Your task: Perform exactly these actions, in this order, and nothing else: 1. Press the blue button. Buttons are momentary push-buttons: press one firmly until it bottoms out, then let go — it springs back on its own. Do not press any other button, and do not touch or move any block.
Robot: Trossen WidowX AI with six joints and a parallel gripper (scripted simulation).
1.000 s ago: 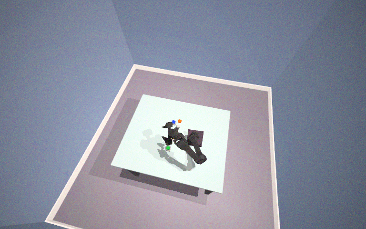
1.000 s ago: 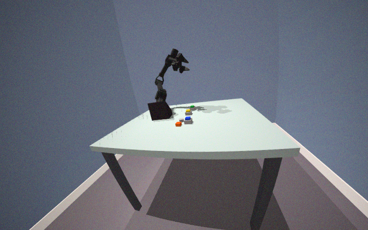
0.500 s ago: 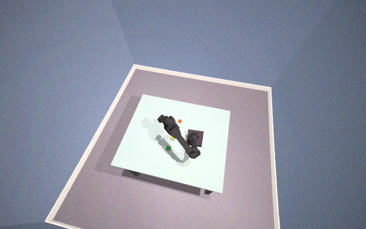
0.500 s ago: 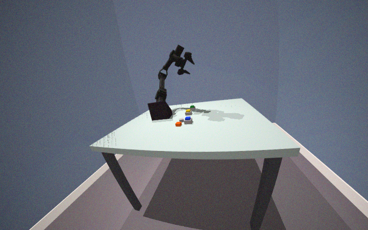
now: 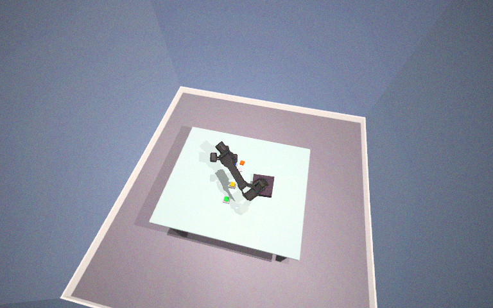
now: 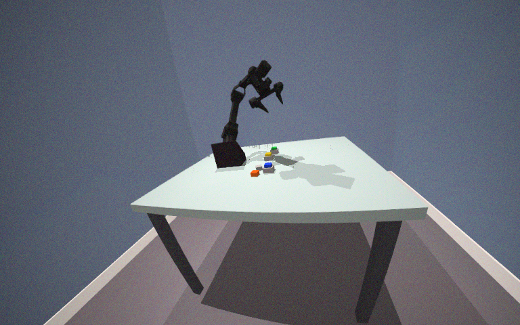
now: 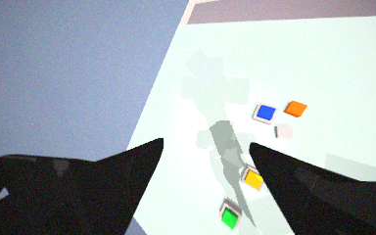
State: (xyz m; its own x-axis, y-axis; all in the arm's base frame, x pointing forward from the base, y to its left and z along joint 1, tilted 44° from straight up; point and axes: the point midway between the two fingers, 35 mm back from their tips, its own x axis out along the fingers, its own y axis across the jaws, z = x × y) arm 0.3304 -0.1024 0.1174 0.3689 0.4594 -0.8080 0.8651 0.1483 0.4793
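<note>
The blue button (image 6: 268,164) (image 7: 265,113) sits on a pale square base on the table; in the top view the arm mostly covers it. My gripper (image 6: 275,107) (image 7: 205,144) is open with nothing between its fingers. It hangs high above the table, tilted, well above the buttons in the exterior view. In the wrist view the blue button lies beyond the fingertips, up and to the right. The blue cap stands raised on its base and nothing touches it.
The yellow button (image 5: 232,184) (image 6: 268,154) (image 7: 253,179) and green button (image 5: 226,199) (image 6: 273,148) (image 7: 230,218) stand in a rough row with the blue one. An orange block (image 5: 242,162) (image 6: 254,173) (image 7: 296,109) and a whitish block (image 6: 258,166) (image 7: 284,132) lie close beside the blue button.
</note>
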